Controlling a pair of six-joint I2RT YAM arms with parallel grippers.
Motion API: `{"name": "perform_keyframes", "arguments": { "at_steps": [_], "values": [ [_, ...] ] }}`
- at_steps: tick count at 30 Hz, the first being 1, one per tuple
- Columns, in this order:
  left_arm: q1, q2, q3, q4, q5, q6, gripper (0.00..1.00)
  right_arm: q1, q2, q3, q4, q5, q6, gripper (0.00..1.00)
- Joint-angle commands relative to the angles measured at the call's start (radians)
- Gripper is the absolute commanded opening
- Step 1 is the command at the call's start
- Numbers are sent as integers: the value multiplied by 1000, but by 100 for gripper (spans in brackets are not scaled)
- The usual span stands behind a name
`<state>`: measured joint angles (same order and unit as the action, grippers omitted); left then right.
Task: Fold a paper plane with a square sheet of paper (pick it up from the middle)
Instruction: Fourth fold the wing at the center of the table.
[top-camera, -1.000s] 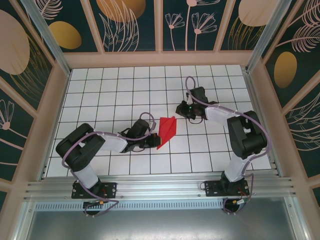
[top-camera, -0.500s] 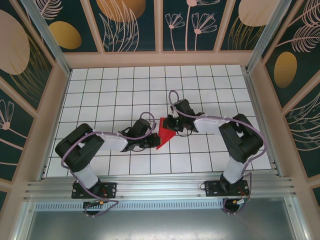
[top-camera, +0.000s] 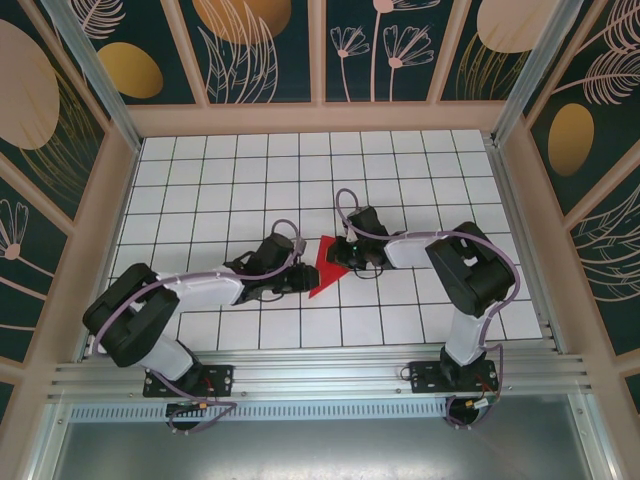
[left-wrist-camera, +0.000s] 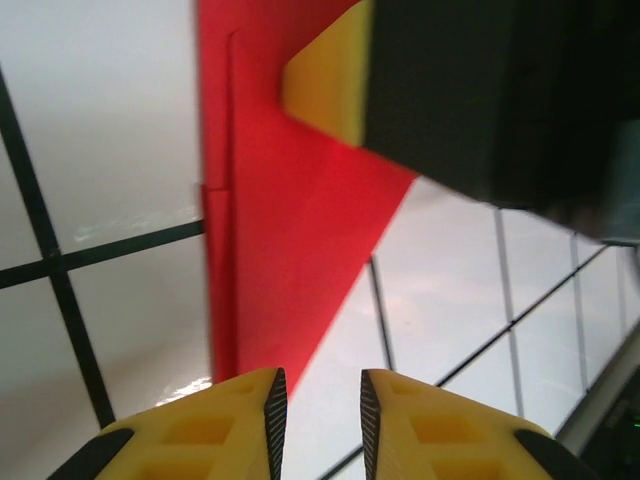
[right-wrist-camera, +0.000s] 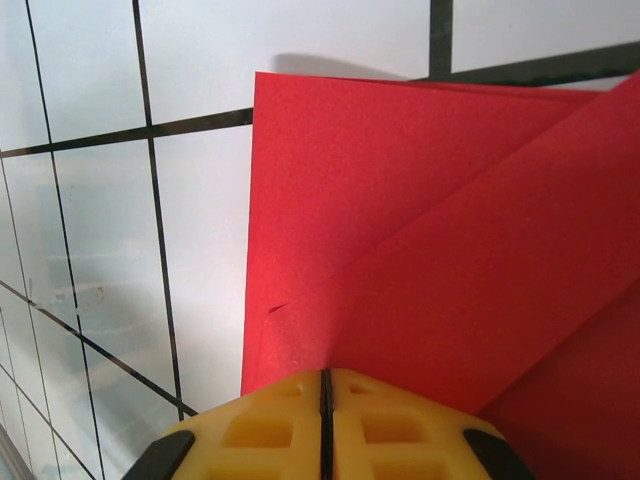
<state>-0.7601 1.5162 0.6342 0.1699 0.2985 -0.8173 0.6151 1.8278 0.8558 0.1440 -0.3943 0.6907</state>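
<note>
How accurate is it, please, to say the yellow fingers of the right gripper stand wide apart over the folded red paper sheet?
Not quite: the yellow fingers of the right gripper are pressed together, not wide apart, over the folded red paper sheet; the right wrist view shows it.

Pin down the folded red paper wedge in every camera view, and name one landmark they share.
Top external: the folded red paper wedge lies near the picture's centre.
Left wrist: it runs from the top edge down the middle, narrowing downward.
Right wrist: it covers the centre and right.
Shared landmark: the black-gridded white table under it.
</note>
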Motion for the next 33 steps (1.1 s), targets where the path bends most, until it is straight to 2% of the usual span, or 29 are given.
{"name": "perform_keyframes", "arguments": {
  "at_steps": [1,10,17,26,33],
  "values": [
    [9,-59,51,-44,-42,-3,27,4,30,-36,-43,37,10,11],
    [31,37,124,-10,-71,-23,8,4,16,-35,-25,23,23,11],
    [31,152,141,66,-13,-31,4,3,4,-37,-18,15,30,11],
    [31,281,123,80,-24,-32,1,3,-16,-15,-22,-6,31,12],
    [30,297,91,33,-57,-9,0,4,-106,-7,-49,6,33,13]
  ]
}}
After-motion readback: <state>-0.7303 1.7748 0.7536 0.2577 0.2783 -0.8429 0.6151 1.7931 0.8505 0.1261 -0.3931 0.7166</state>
